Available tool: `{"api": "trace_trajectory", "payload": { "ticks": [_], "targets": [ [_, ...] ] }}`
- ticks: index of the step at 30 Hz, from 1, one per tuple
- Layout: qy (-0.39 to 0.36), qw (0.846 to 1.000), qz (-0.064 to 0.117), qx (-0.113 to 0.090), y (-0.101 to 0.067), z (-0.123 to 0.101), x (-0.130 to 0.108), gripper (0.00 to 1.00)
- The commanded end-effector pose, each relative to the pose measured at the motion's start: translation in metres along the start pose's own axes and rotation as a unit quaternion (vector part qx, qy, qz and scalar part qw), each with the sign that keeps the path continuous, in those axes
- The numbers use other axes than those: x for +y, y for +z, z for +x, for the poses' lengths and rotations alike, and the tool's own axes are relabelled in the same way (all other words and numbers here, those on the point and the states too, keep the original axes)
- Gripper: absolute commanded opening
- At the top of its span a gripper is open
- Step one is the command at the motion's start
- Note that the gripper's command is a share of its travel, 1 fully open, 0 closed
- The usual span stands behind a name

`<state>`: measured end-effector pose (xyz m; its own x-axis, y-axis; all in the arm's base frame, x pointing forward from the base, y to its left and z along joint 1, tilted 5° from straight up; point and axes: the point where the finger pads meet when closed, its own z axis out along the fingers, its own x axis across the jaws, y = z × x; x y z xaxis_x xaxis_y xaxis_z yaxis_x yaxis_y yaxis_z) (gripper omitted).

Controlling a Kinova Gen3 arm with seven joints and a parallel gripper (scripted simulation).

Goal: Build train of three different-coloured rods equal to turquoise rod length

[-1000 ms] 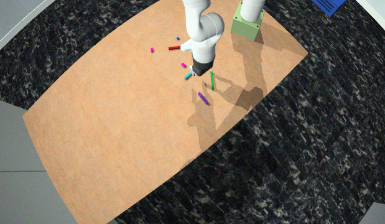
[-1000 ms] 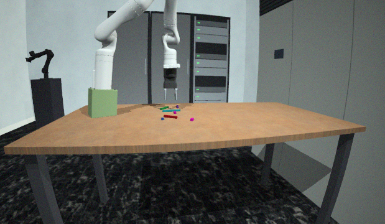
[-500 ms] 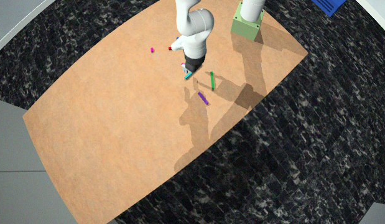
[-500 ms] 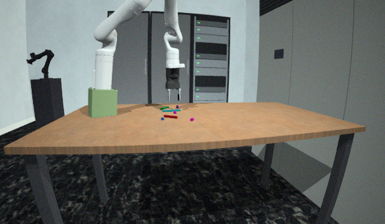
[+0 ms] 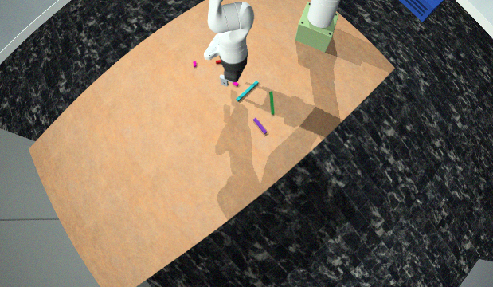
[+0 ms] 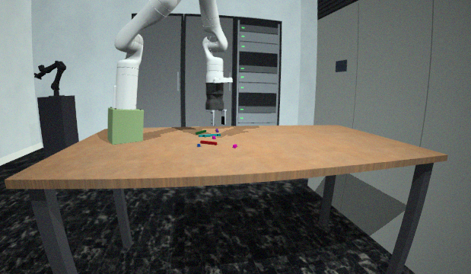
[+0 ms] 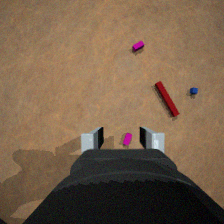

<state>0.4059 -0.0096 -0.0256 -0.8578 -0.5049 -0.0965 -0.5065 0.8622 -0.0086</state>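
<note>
My gripper (image 5: 226, 81) is open and empty and hangs above the table. In the wrist view a short magenta rod (image 7: 127, 139) lies on the table straight below, seen between the fingers. It also shows in the top view (image 5: 235, 84). The turquoise rod (image 5: 247, 91) lies just right of it, with the green rod (image 5: 271, 103) and the purple rod (image 5: 260, 125) further right. A second magenta rod (image 7: 138, 46), the red rod (image 7: 166, 98) and the small blue rod (image 7: 193, 91) lie ahead of the gripper, apart from each other. The arm partly hides the red rod (image 5: 218, 61).
The arm's green base block (image 5: 315, 29) stands at the table's left end in the exterior view, left of the rods. A rack of equipment (image 6: 258, 72) stands behind the table.
</note>
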Motion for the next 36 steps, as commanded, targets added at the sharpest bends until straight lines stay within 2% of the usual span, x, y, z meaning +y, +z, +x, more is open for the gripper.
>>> {"api": "trace_trajectory", "payload": {
  "ticks": [1, 12, 23, 36],
  "targets": [
    [-0.025, 1.000, -0.001, 0.002, 0.000, 0.007, -0.016, 1.00],
    [-0.107, 0.994, -0.001, 0.002, 0.000, 0.021, -0.050, 1.00],
    [-0.141, 0.990, -0.001, 0.001, 0.000, 0.027, -0.062, 1.00],
    [-0.146, 0.989, -0.001, 0.001, 0.000, 0.028, -0.064, 1.00]
  ]
}}
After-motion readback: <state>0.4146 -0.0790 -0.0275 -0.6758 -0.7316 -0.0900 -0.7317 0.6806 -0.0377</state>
